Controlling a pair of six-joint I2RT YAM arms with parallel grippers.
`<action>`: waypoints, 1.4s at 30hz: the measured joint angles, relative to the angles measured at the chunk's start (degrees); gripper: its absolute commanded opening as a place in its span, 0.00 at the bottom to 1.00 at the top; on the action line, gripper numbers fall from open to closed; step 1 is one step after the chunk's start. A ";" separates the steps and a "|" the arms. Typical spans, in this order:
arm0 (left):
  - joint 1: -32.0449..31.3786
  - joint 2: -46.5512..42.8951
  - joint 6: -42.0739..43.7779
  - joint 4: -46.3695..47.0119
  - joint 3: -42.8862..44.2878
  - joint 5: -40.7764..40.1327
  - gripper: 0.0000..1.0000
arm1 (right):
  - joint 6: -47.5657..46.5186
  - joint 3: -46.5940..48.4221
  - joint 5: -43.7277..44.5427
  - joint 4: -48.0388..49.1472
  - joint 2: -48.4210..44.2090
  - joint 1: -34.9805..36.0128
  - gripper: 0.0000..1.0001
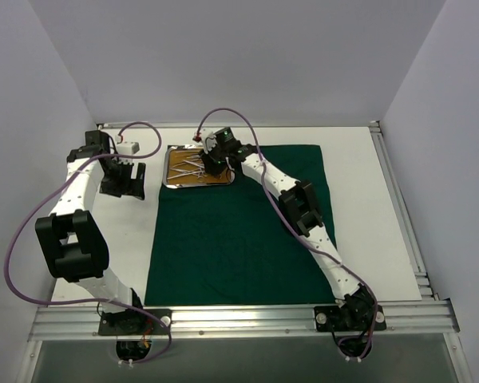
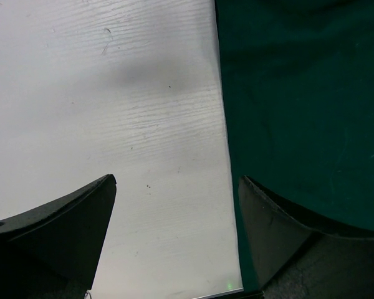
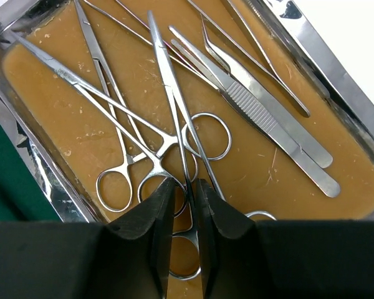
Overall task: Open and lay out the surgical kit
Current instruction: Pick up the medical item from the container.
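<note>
You're pinching one clamp (image 3: 165, 81) with the right fingers (image 3: 186, 190), in the tray (image 1: 169, 167) at the cloth's (image 1: 239, 247) 11 o'clock. It's crossing another clamp (image 3: 81, 86), so that one's probably snagging on the lift. Left fingers (image 2: 177, 180) are hanging open.

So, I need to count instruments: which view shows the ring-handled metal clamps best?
Right wrist: the ring-handled metal clamps lie close-up in the rectangular steel tray. Top external shows them tiny; left wrist, not at all.

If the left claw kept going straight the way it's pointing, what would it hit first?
Probably the bare white table: the left claw points down at it, open. One finger sits over the edge of the green cloth; depth is unclear.
</note>
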 measured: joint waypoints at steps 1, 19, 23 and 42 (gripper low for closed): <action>0.00 0.00 0.00 0.00 0.00 -0.20 0.89 | 0.17 0.00 -0.04 -0.07 0.00 -0.07 0.16; 0.55 0.00 -0.02 0.13 -0.07 -0.61 0.89 | 0.37 -0.92 2.36 0.76 -0.04 -0.31 0.00; 0.55 -0.02 -0.04 0.13 -0.11 -0.61 0.89 | -0.48 -2.75 2.40 1.36 -1.25 -0.22 0.00; 0.55 -0.09 -0.02 0.15 -0.20 -0.61 0.89 | 0.70 -5.49 3.65 1.97 -5.60 0.57 0.00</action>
